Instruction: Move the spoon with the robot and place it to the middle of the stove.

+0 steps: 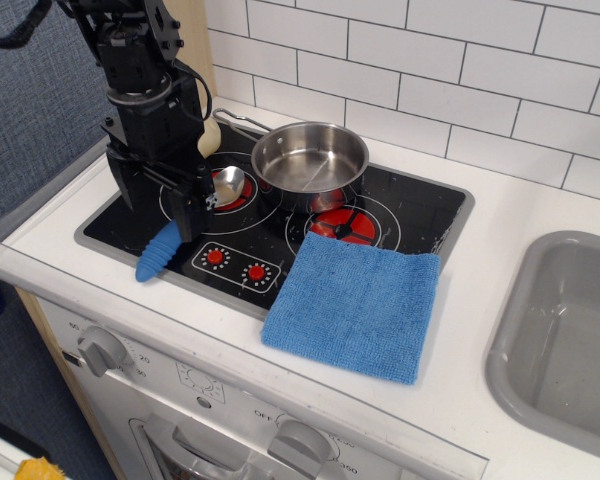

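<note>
The spoon [160, 250] lies on the stove [420, 215]. Its ribbed blue handle points to the front left edge, and its silver bowl [227, 184] rests on the left red burner beside the pot. My black gripper [158, 200] hangs just above the handle's upper part. Its two fingers [191, 208] are spread apart and hold nothing. The arm hides part of the spoon's neck.
A steel pot [310, 160] with a wire handle stands at the back middle of the stove. A blue cloth [355, 300] covers the stove's front right corner and the counter. The grey sink [570, 320] is at the right. White tiled wall behind.
</note>
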Controlling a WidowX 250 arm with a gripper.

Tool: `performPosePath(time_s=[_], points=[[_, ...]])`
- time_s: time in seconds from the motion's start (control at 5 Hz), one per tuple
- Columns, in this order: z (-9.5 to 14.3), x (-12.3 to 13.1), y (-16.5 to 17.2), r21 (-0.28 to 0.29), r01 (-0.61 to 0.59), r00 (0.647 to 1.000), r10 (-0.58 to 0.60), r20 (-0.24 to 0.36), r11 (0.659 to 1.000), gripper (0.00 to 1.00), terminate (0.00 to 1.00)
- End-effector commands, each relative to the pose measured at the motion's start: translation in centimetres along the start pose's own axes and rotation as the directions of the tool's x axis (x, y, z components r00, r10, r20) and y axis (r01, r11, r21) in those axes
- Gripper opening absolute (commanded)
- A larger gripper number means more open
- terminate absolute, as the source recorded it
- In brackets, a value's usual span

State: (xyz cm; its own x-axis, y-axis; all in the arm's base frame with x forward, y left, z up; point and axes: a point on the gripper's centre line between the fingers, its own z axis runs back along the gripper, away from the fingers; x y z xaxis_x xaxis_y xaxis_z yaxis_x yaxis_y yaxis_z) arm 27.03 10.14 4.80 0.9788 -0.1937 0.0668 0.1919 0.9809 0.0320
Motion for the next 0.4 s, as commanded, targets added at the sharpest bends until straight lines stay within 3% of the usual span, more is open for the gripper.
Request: performPosePath(time_s=[0.0,0.2], points=[[2.36,-0.57,-0.36,0.029,-0.001,0.999,0.000,0.043,1.000,1.00,0.00],[2.36,-0.57,-0.36,0.029,-0.001,0.999,0.000,0.043,1.000,1.00,1.00]])
